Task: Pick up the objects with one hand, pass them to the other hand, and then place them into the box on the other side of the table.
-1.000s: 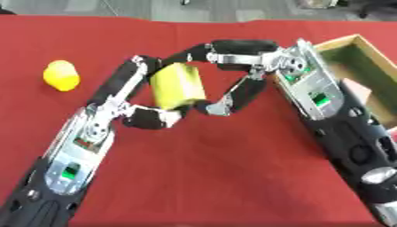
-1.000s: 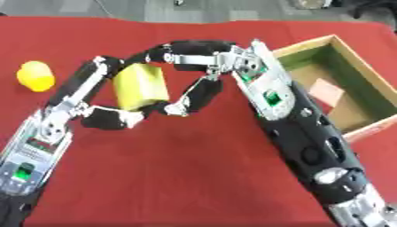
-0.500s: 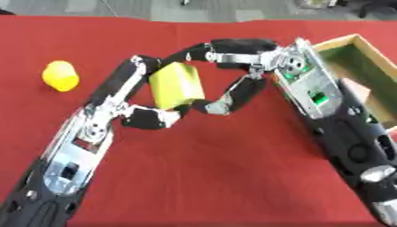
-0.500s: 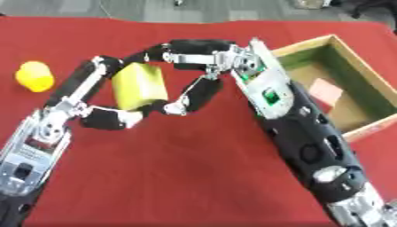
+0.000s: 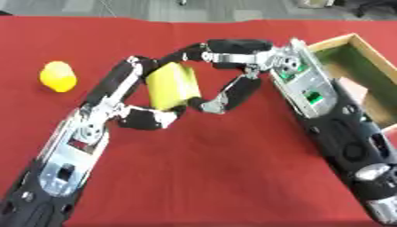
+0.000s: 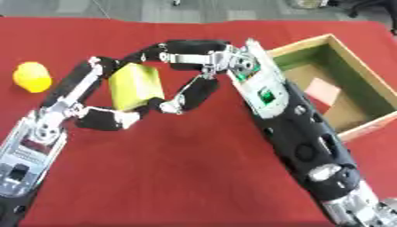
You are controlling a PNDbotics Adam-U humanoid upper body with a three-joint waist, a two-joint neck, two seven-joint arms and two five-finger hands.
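Red cloth covers the table point(image 5: 201, 177) across nearly the whole frame, with grey floor showing along the top edge. Left of centre, a yellow-green rectangular block point(image 5: 172, 85) stands tilted, held up between both hands. The left hand point(image 5: 143, 116) rises from the lower left; its fingers run up the block's left side and its thumb curls under the bottom edge. The right hand point(image 5: 229, 66) reaches in from the right, fingers laid over the block's top edge and its thumb curled against the lower right corner, so both hands are closed on the block at once. A small rounded yellow object point(image 5: 58, 76) sits on the cloth at the left edge, well apart from the hands. An open wooden box with green inner walls point(image 6: 332, 45) lies at the right edge, and a pale pink flat piece point(image 6: 322, 91) rests on its floor.
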